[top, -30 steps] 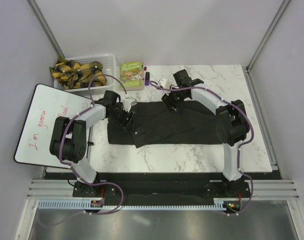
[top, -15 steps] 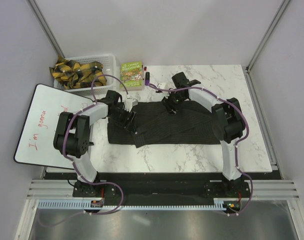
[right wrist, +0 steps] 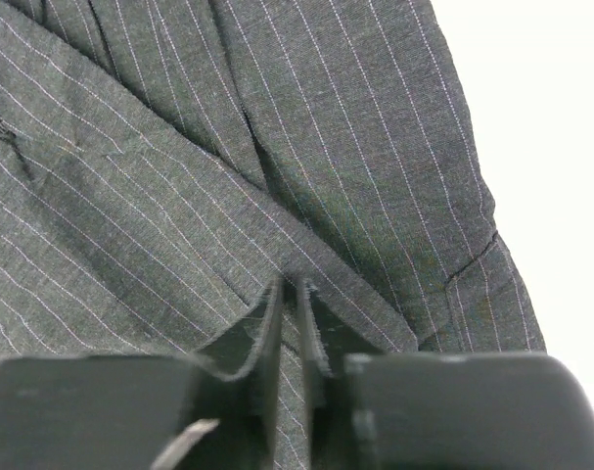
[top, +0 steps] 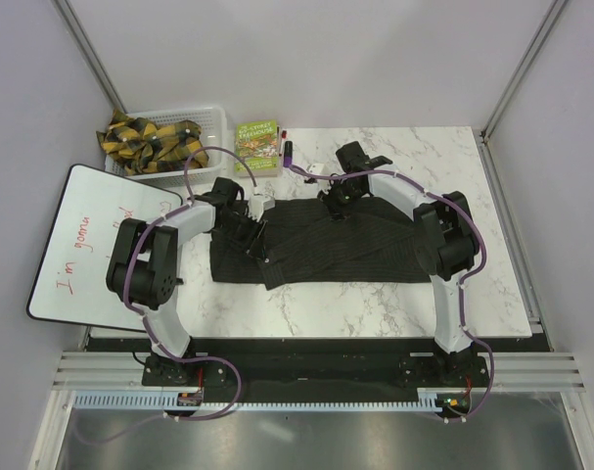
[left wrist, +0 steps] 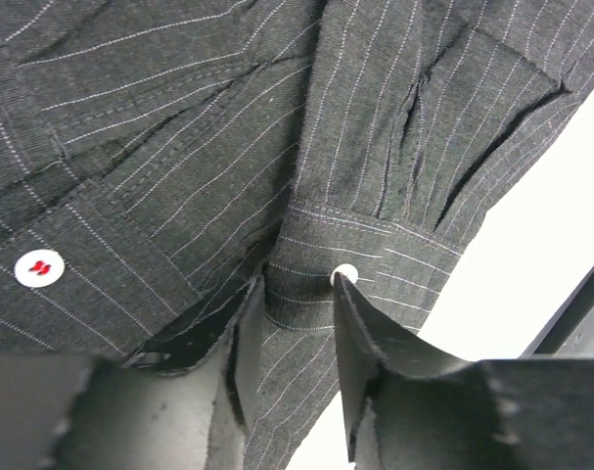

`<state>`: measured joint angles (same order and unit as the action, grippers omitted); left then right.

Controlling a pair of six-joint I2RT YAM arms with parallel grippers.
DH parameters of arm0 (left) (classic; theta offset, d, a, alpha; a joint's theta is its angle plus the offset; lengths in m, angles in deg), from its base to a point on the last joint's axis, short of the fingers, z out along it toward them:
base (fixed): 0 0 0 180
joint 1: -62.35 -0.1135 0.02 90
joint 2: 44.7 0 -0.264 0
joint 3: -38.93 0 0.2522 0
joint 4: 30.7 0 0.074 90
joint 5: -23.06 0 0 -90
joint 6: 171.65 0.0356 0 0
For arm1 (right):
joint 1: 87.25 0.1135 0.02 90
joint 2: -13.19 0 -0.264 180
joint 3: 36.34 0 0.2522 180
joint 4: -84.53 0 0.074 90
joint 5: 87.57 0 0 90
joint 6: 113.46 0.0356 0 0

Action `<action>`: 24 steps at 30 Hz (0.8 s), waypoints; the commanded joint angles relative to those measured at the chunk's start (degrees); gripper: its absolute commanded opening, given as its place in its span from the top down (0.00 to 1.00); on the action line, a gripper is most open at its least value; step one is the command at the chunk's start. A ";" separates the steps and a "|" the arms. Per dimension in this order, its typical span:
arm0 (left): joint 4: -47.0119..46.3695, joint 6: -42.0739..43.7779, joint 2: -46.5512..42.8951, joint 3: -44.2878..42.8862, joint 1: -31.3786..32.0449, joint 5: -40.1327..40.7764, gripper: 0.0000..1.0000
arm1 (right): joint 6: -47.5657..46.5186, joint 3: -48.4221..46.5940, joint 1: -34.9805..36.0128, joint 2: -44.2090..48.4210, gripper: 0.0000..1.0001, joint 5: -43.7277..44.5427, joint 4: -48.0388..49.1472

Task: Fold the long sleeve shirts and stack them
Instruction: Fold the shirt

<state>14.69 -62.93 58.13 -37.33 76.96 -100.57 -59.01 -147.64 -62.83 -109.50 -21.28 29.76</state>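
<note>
Left gripper [left wrist: 295,294] fingers are closing on the shirt [top: 321,243] cuff; right gripper [right wrist: 290,294] fingers clamp a far-edge fold.

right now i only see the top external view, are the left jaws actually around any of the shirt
Observer: Yes. In the left wrist view the left jaws straddle a sleeve cuff of the shirt, with cloth between them. They are still closing, not yet clamped.
Operator: and the right jaws
Observer: Nearly closed, pinching a folded edge of the shirt.
Operator: any buttons near
Observer: A white button sits right at the tip of the left jaws.
</note>
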 commanded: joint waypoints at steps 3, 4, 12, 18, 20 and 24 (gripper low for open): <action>1.06 2.02 -0.69 -2.19 0.42 -2.24 0.64 | -0.93 -2.48 0.10 1.84 0.94 -2.40 -0.73; 1.06 1.93 -1.05 -2.45 0.42 -1.80 0.66 | -1.01 -2.48 0.10 2.11 0.96 -2.57 -0.82; 1.67 2.99 -3.51 -3.06 0.42 -0.12 0.75 | -1.45 -2.75 -0.25 3.51 1.00 -2.93 -1.26; 3.16 3.78 -3.69 -4.73 0.59 -1.09 0.91 | -2.07 -3.01 -1.57 4.39 1.00 -2.93 -1.35; 3.60 4.13 -3.77 -5.52 0.51 -0.92 0.92 | -1.89 -3.45 -2.36 4.83 1.00 -3.10 -1.35; 4.31 4.40 -2.81 -7.46 1.03 -0.21 0.94 | -2.59 -4.68 -2.89 4.22 0.97 -3.89 -1.87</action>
<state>17.91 -61.05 56.90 -41.50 77.28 -100.37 -59.97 -148.95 -65.06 -108.25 -22.79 28.42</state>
